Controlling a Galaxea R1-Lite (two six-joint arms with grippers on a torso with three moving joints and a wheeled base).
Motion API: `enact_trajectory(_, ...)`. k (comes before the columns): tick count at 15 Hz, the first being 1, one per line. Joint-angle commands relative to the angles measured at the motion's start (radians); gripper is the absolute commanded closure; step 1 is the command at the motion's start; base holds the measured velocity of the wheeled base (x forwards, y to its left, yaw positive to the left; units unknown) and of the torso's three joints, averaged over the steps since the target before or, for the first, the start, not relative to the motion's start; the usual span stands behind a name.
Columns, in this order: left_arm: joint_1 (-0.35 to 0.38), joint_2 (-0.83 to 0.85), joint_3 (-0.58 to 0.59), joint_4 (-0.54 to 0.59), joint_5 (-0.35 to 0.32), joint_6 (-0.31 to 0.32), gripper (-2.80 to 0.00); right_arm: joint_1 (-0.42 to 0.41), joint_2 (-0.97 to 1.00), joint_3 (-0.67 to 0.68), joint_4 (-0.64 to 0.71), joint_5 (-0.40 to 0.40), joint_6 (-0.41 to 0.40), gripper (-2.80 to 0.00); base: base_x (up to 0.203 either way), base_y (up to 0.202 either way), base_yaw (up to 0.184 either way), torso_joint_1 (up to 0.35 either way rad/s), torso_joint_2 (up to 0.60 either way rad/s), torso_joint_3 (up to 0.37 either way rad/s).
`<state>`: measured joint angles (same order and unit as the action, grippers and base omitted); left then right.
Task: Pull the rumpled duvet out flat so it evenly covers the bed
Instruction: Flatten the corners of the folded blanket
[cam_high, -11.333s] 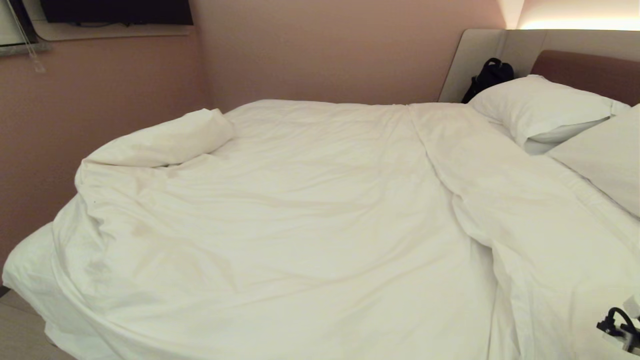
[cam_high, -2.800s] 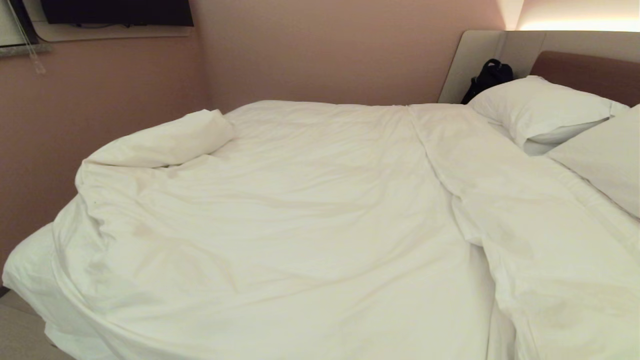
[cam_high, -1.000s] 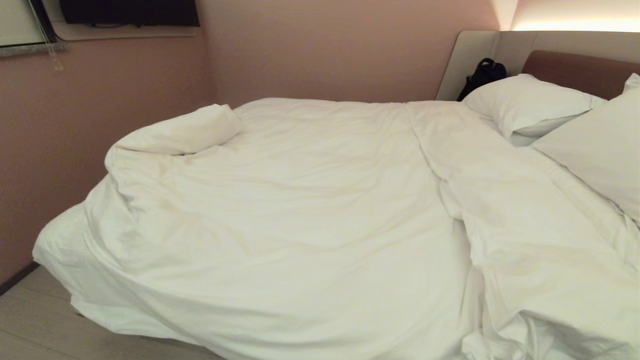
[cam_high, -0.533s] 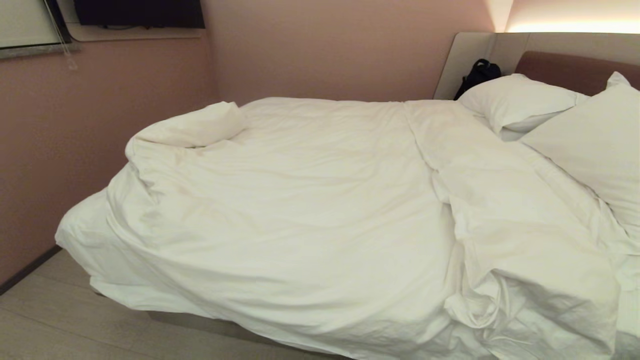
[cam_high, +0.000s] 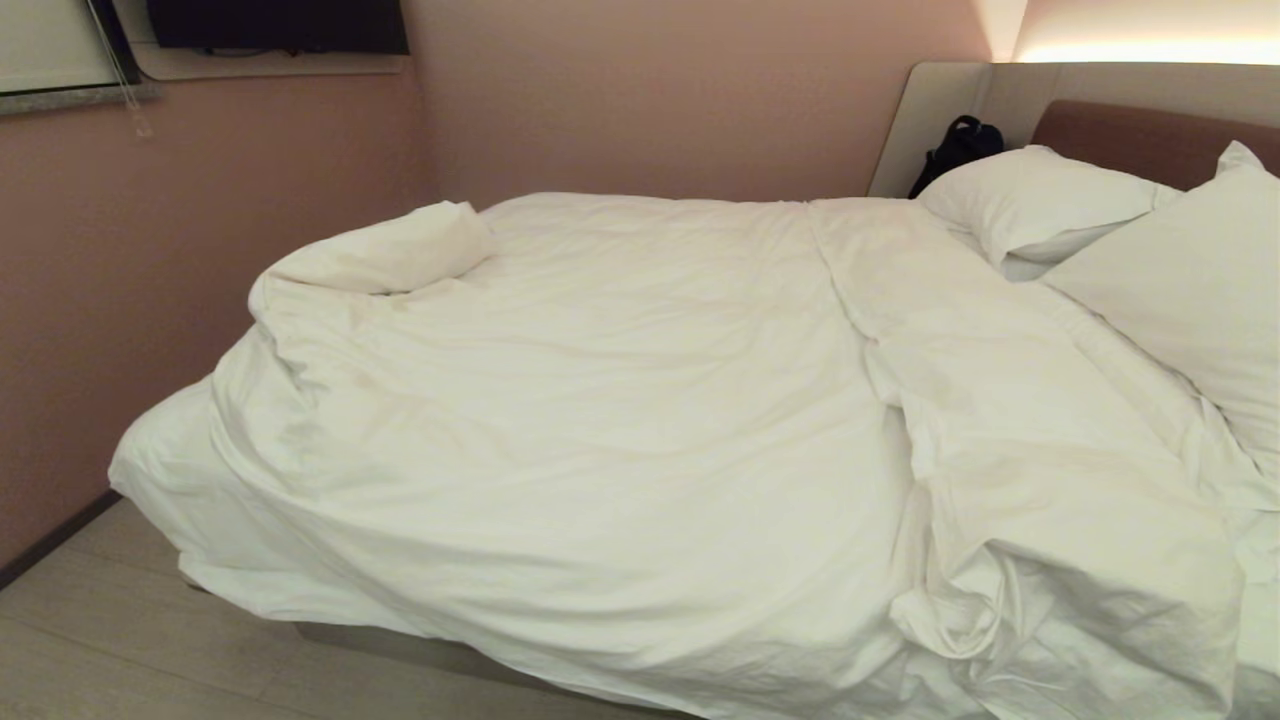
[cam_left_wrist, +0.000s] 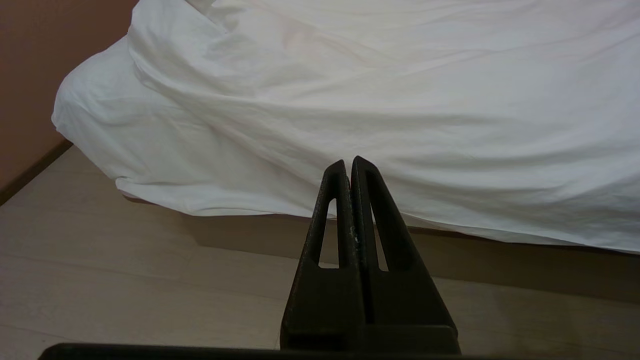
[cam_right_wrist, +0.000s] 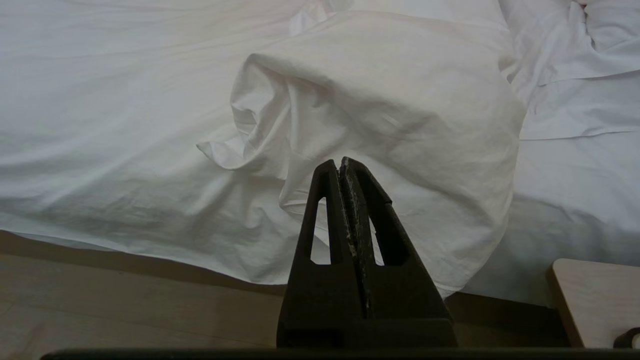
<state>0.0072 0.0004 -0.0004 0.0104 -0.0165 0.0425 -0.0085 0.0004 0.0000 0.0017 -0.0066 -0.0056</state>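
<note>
The white duvet lies rumpled across the bed, with a fold rolled back at the far left corner and a bunched, turned-back flap at the near right. Its near edge hangs over the side above the floor. Neither arm shows in the head view. My left gripper is shut and empty, hanging over the floor short of the duvet's hanging edge. My right gripper is shut and empty, just in front of the bunched flap.
Two white pillows lean at the headboard on the right, with a black bag behind them. Pink walls stand close along the bed's left and far sides. Wood floor runs beside the bed. A wooden tabletop corner sits near the right gripper.
The camera has backed off and swung, so more floor and the bed's near edge show. Since half a second ago nothing has shifted; the duvet lies the same.
</note>
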Motion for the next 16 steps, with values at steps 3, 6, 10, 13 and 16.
enact_trajectory(3,0.000,0.000,-0.001,0.000,0.000,0.000,0.00,0.001,0.001,0.000,0.000,0.000,0.004,0.00,0.000,0.000,0.000,0.000,0.00,0.000)
enact_trajectory(6,0.000,0.000,0.000,0.000,0.000,0.000,0.00,-0.001,0.000,0.000,-0.002,0.001,-0.002,0.00,0.000,0.000,0.000,0.000,0.00,0.000)
enact_trajectory(10,0.000,0.000,0.000,0.000,0.000,0.000,0.00,0.001,0.001,0.000,0.001,-0.001,0.007,0.00,0.000,0.000,0.000,0.000,0.00,0.000)
enact_trajectory(13,0.000,0.000,0.000,0.000,0.000,0.000,0.00,0.000,0.001,-0.065,0.007,-0.005,0.013,0.00,0.000,0.000,0.000,0.000,0.00,0.000)
enact_trajectory(16,0.000,0.000,-0.001,0.000,0.000,0.000,0.00,0.001,0.013,-0.304,0.045,0.034,0.157,0.00,0.000,0.000,0.000,0.000,0.00,0.000)
